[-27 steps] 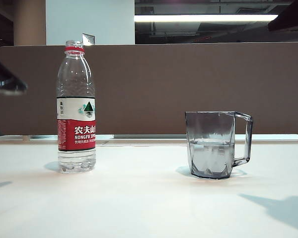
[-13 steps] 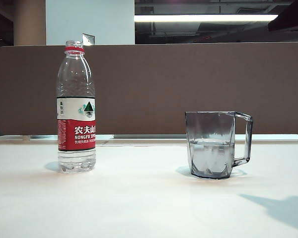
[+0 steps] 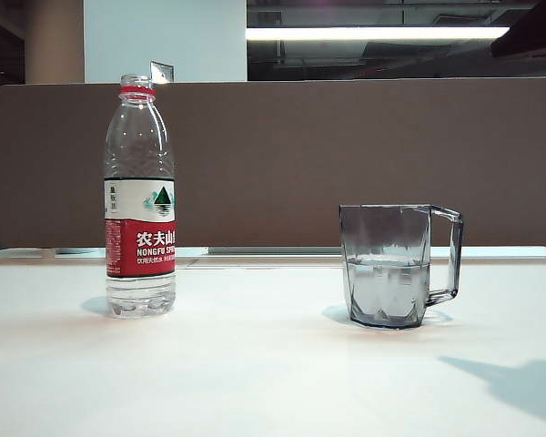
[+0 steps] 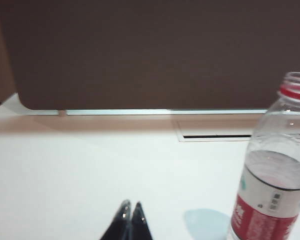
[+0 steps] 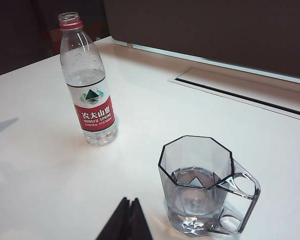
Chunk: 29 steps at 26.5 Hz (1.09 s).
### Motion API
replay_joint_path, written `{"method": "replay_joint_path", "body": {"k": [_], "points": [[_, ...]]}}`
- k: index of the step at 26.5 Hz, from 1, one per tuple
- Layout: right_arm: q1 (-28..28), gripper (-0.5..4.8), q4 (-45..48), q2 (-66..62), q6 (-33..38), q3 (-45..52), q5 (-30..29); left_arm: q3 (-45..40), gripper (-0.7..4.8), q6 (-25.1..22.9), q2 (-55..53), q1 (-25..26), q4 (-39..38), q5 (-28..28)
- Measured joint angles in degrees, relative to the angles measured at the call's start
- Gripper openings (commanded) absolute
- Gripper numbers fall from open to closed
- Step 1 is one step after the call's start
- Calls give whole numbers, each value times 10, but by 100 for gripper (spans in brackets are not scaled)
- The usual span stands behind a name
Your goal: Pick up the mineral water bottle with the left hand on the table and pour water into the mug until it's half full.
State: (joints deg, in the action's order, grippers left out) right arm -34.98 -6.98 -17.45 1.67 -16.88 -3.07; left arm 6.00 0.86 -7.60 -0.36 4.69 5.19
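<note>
Fingers of the left gripper [image 4: 130, 222] pressed together, tips touching, holding nothing, above bare table [image 4: 90, 175]; mineral water bottle [image 4: 275, 175] stands apart from them at the right edge of the left wrist frame. Fingers of the right gripper [image 5: 128, 220] likewise together and empty, near the mug [image 5: 202, 187] without touching it. In the exterior view only the right gripper shows. Bottle [image 3: 139, 196] upright on the table [image 3: 255, 364], left of centre, uncapped, red neck ring, water up to about the top of its label. Mug [image 3: 396, 264] right of centre, handle rightward, roughly half full. Brown partition [image 3: 346, 155] behind.
</note>
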Motion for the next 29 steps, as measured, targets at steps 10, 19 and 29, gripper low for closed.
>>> {"method": "replay_joint_path", "body": {"k": [10, 19, 29], "points": [[0, -1, 0, 0, 0, 0, 0, -58, -6, 0, 61, 11, -6, 0], [0, -1, -1, 2, 0, 0, 0, -58, -6, -9, 74, 11, -23, 0], [0, -1, -1, 2, 0, 0, 0, -58, -6, -30, 74, 11, -24, 0]]}}
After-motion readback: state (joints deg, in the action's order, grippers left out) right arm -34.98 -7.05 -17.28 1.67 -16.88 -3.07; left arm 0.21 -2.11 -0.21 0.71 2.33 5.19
